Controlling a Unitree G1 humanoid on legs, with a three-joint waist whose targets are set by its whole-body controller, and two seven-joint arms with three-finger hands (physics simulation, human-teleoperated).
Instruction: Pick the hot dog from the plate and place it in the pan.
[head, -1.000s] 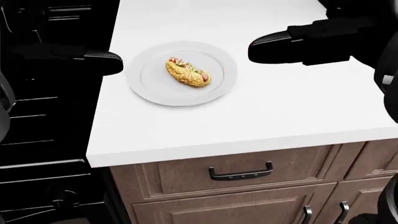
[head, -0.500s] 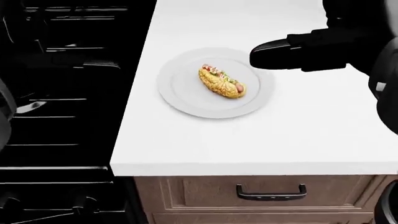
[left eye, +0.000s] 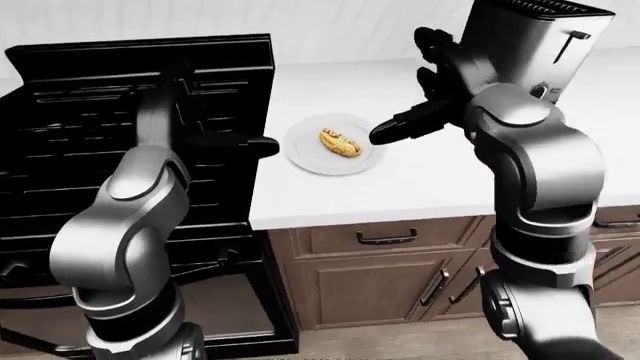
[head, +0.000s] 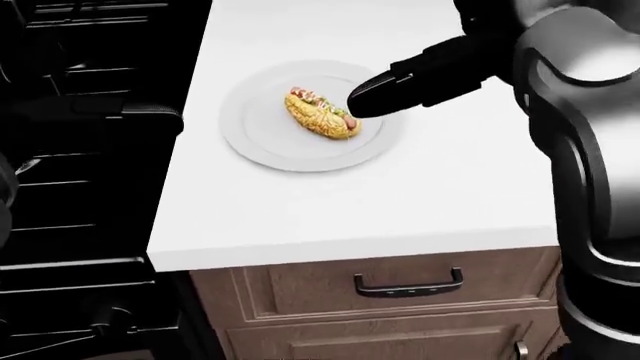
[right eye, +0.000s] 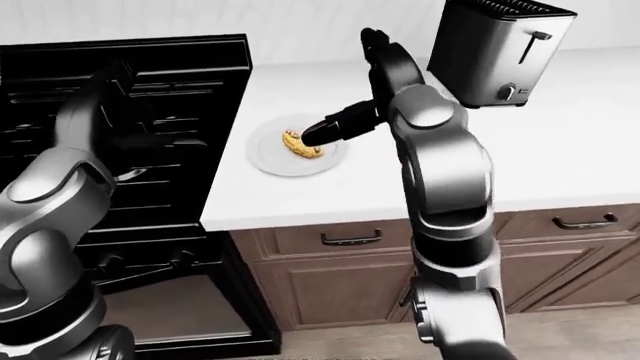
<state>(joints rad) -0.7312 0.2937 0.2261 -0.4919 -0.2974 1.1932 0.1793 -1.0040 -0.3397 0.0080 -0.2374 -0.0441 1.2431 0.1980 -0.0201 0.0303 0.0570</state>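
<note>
The hot dog (head: 318, 115) lies in a bun with toppings on a round white plate (head: 262, 139) near the left edge of the white counter (head: 400, 202). My right hand (head: 365, 101) is black, with fingers held together in a point. Its tip hangs over the right end of the hot dog, and I cannot tell whether it touches. My left hand (left eye: 258, 144) is open and empty, held at the stove's right edge just left of the plate. No pan stands out against the black stove (left eye: 90, 127).
A steel toaster (right eye: 500, 52) stands on the counter at the top right. Brown drawers with dark handles (head: 408, 285) sit below the counter edge. The stove fills the left of every view.
The whole picture shifted, so the camera moved. My right hand came down and to the left, from beside the plate's right rim to over the hot dog's right end.
</note>
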